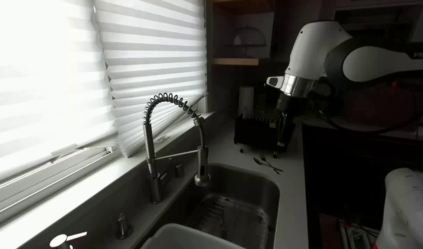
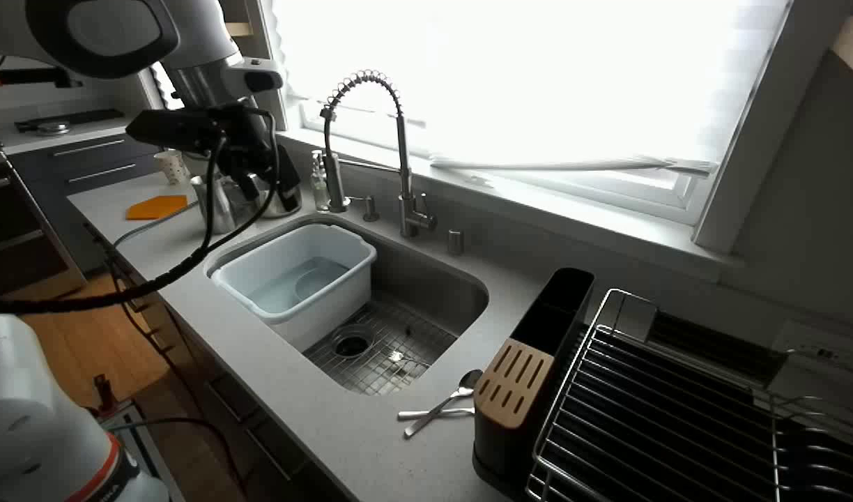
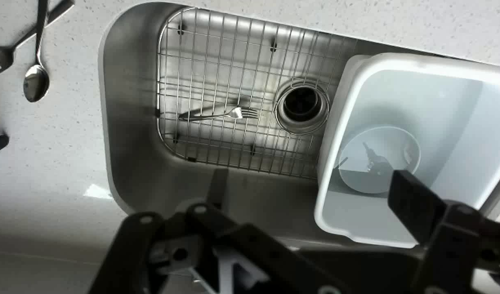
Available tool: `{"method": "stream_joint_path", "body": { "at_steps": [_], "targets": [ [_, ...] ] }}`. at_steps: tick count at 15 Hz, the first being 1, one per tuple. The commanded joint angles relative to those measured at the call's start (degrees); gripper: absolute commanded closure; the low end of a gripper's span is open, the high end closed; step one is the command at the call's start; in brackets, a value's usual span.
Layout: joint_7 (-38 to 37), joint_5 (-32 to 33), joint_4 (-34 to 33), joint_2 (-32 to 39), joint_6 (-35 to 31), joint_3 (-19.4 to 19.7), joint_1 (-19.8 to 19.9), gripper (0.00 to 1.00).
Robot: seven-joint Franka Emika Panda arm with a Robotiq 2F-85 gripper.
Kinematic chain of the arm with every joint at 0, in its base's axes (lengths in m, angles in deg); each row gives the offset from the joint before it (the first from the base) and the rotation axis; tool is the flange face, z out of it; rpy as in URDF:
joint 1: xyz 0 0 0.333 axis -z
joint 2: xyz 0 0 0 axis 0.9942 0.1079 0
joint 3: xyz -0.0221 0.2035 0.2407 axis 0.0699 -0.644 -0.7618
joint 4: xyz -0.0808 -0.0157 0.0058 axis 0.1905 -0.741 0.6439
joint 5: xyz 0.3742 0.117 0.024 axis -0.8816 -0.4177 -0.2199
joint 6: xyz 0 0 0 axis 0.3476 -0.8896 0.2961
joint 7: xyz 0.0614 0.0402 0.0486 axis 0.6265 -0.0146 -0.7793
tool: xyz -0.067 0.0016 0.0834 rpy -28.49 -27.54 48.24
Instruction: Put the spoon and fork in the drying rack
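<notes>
A spoon [image 3: 36,83] and a fork [image 3: 1,61] lie crossed on the counter beside the sink; the spoon [image 2: 444,404] and fork [image 2: 461,412] also show in an exterior view, the fork partly hidden. Another fork [image 3: 235,113] lies on the metal grid in the sink. The black drying rack [image 1: 251,133] stands on the counter past the cutlery. Its wire top [image 2: 649,376] and a black holder with a slotted wooden lid [image 2: 513,383] show in an exterior view. My gripper [image 3: 311,179] is open and empty, pointing down above the sink, apart from everything.
A white tub [image 3: 329,175] with water and a round dish stands in the sink. The coiled faucet [image 1: 149,138] rises at the sink's window side. Metal cups [image 2: 214,206], a soap bottle [image 2: 320,189] and an orange mat [image 2: 158,207] are on the counter at the far end.
</notes>
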Motion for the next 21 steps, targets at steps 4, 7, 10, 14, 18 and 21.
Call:
{"method": "stream_joint_path", "body": {
  "at_steps": [4, 7, 10, 14, 18, 21],
  "targets": [
    [-0.3, 0.3, -0.1, 0.0, 0.1, 0.3, -0.4, 0.0],
    [-0.3, 0.3, -0.1, 0.0, 0.1, 0.3, -0.4, 0.0],
    [-3.2, 1.7, -1.9, 5.1, -0.7, 1.3, 2.3, 0.0],
    [-1.2, 6.1, -1.4, 11.1, -5.8, 5.1, 5.9, 0.0],
    [1.9, 4.7, 0.8, 18.6, -18.7, 11.0, 8.1, 0.0],
    [3.1, 1.5, 0.3, 25.0, -24.9, 14.8, 9.5, 0.0]
  ]
}}
